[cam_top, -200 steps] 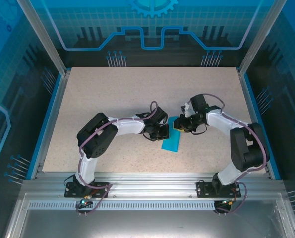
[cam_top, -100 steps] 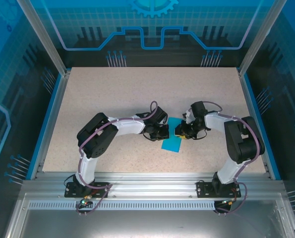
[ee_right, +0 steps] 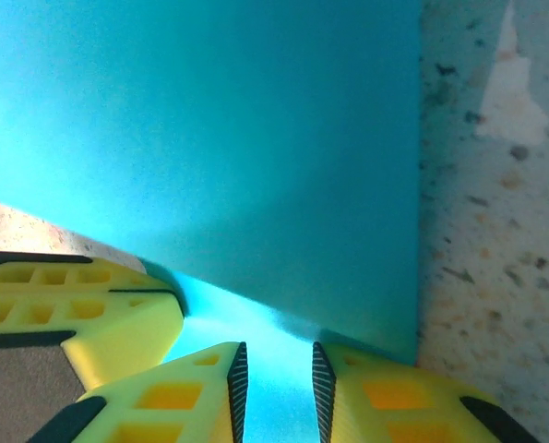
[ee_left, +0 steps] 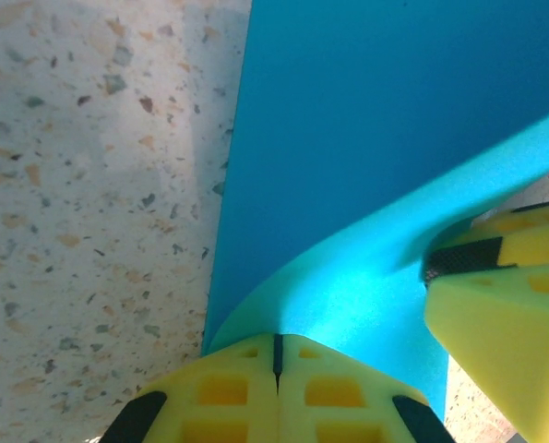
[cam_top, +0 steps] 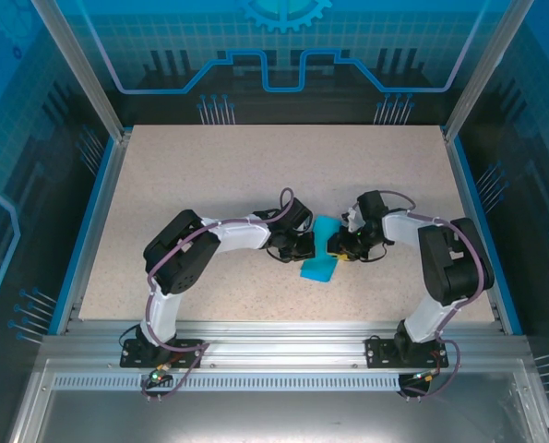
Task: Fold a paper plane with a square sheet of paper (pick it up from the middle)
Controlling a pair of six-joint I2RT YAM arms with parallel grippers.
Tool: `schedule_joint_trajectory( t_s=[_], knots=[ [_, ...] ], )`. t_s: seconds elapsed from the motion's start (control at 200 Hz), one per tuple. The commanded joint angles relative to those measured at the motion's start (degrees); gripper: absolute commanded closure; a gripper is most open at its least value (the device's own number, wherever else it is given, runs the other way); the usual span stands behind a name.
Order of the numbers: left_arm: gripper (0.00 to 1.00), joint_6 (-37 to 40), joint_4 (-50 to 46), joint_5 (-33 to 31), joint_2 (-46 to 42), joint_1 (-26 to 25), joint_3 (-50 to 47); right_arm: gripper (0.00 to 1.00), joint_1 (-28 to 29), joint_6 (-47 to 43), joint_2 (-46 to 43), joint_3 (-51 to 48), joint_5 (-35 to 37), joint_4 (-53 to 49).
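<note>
The square sheet of paper lies teal-blue at the table's middle, between my two grippers. One flap of it curls up in a paler band. My left gripper sits at the sheet's left edge. It is shut, with its yellow tips against the foot of the raised flap. My right gripper is at the sheet's right edge, with one finger in the left wrist view. Its jaws stand a narrow gap apart over the pale flap. Flat paper lies beyond.
The speckled beige tabletop surrounds the sheet. Blue rails and aluminium posts border it, with dark printed panels behind. Both arms bend in toward the middle, their fingertips close together.
My right gripper has come down and toward the front along the sheet's right edge, and its jaws have parted slightly. The sheet looks narrower, with a flap raised. The left arm has stayed put.
</note>
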Motion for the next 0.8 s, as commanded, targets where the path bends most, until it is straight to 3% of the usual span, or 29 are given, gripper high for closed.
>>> schedule_joint_trajectory(
  t_s=[0.0, 0.16, 0.5, 0.795],
  knots=[
    [1.00, 1.5, -5.2, -0.5, 2.5, -1.0, -0.1, 0.71, -0.8, -0.3, -4.2, -1.2, -3.1, -1.1],
    [1.00, 1.6, -5.3, -0.6, 2.5, -0.9, 0.0, 0.71, 0.1, 1.7, -5.6, -3.9, -7.0, 1.8],
    [1.00, 1.8, -5.6, -0.6, 2.4, -1.0, 0.2, 0.74, 0.4, 2.3, -0.6, -6.9, -0.4, 1.7],
    [1.00, 1.8, -5.6, -0.6, 2.5, -1.0, 0.2, 0.73, 1.2, 1.9, -7.0, -7.1, -4.2, 0.3]
  ],
)
